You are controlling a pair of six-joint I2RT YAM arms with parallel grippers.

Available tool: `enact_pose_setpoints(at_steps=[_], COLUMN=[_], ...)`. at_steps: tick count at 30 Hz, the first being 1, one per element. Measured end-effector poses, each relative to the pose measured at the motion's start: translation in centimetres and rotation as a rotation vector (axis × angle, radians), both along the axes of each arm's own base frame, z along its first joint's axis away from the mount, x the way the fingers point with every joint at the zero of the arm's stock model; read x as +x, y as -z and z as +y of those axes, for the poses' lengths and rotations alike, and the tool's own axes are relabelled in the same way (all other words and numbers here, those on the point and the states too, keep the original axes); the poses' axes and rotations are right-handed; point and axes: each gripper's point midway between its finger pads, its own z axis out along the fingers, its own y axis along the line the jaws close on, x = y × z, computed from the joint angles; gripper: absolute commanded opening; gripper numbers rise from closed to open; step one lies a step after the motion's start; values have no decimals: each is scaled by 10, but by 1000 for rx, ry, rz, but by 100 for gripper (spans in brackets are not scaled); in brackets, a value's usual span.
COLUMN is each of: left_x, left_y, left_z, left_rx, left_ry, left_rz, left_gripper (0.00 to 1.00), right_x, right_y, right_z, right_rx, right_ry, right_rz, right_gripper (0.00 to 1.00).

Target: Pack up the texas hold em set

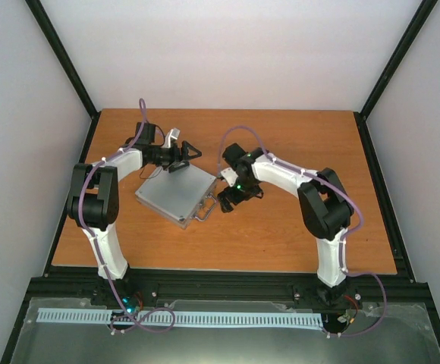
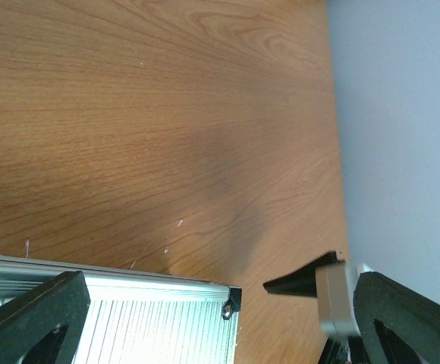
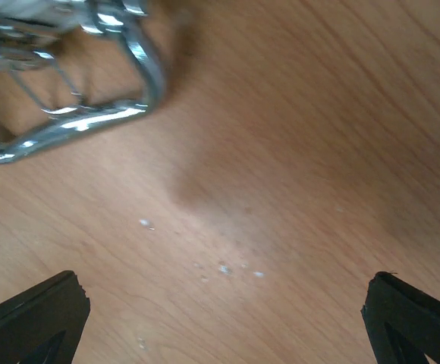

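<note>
Silver briefcase [image 1: 176, 193] lay seemingly shut; left gripper [image 1: 185, 155] and right gripper [image 1: 231, 199] both gaped wide, empty, and the right one wanted squaring on the chrome handle [image 3: 76, 114]

A wooden table [image 1: 281, 235] sits between pale walls [image 1: 227, 53], with what may be crumbs [image 3: 224, 268] on it.

- Briefcase [image 2: 159, 318]: ribbed silver metal, soft sheen.
- Handle [image 3: 91, 120]: polished chrome wire, glossy.
- Table [image 2: 129, 114]: smooth matt wood grain.
- Right gripper fingers [image 3: 30, 322]: matt black plastic.
</note>
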Motion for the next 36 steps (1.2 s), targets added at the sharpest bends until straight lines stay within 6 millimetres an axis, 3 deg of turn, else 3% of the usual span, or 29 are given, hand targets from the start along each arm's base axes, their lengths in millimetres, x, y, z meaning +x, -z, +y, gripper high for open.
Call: enact_pose_setpoints(at_steps=[3,7,11,15,20,28,36], left_x=[0,0,-1,-2,-2,-2,-2], left_y=[0,1,2,3,3,4,4], left_z=[0,0,0,0,0,0,0], left_rx=[0,0,0,1,1,1,2], left_ry=[0,0,-1,0,0,0,2], left_rz=[0,2,7,9,9,10,16], left_gripper=[100,100,100,100,100,100,100], right_x=[-9,-17,-16,-22,-30,-43,-34], right_y=[-7,-30,-50,-54,-43,-15,-4], right_z=[20,52,78,96,108,102,110], right_rx=[39,193,353,468,541,526,534], right_ry=[-47,-105,-149,-196,-228,-226,-227], right_rz=[-93,-168,-192,-163,-102,-28,-37], right_gripper=[100,100,100,100,100,100,100])
